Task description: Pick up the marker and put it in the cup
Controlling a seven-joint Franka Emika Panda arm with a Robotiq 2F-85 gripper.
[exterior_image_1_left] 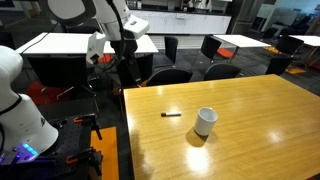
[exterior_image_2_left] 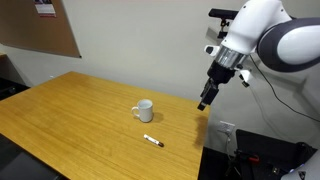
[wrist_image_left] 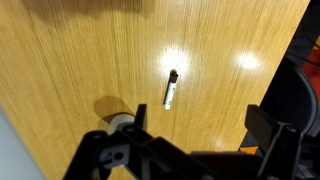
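While gripper [exterior_image_2_left: 204, 101] hovers high, marker [exterior_image_1_left: 172, 115] nr cup [exterior_image_1_left: 205, 121]

Wooden table [exterior_image_1_left: 262, 104], glossy top. Standing on it upright: white cup [exterior_image_1_left: 205, 121]. Lying flat near the cup, not touching it: short white marker [exterior_image_1_left: 172, 114].

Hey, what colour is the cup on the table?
Plain white, no pattern. In an exterior view the cup shows best.
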